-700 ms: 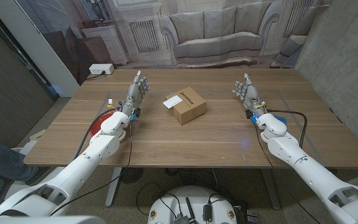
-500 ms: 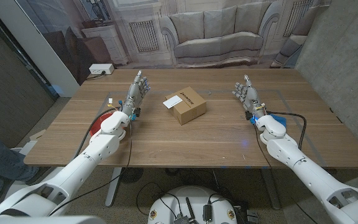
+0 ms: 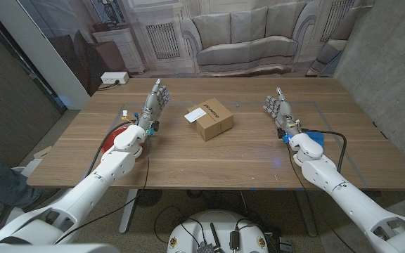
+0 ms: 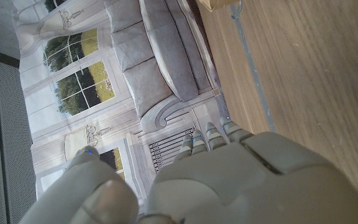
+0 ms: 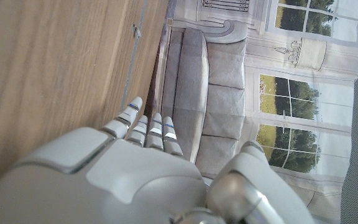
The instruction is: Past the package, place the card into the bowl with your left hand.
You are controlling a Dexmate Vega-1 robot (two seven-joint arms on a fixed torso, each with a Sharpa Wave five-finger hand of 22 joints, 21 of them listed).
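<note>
The card (image 3: 196, 112) is a small white rectangle lying on top of the package (image 3: 211, 119), at its left edge, slightly overhanging it. The package is a brown cardboard box with a dark printed label on its top, standing near the middle of the table, turned at an angle to the table's edges.

The bowl (image 3: 111, 143) is red and sits near the left side of the table, mostly hidden behind the left forearm, with only part of its rim showing. It lies well apart from the card, to the left and nearer.

The left hand (image 3: 153, 109) is raised on the left of the package, between the bowl and the box, fingers straight, close together and pointing toward the far edge. It holds nothing. In the left wrist view the same hand (image 4: 229, 180) shows its back, fingertips (image 4: 207, 132) reaching toward the printed backdrop.

The right hand (image 3: 278, 109) stands on the right side of the table, well apart from the package, fingers extended and lightly apart, holding nothing. The right wrist view shows its back (image 5: 123, 174) with straight fingertips (image 5: 151, 124) beside the table surface.

A blue object (image 3: 315, 133) lies on the table just by the right wrist, and a black cable (image 3: 337, 137) loops past it.
</note>
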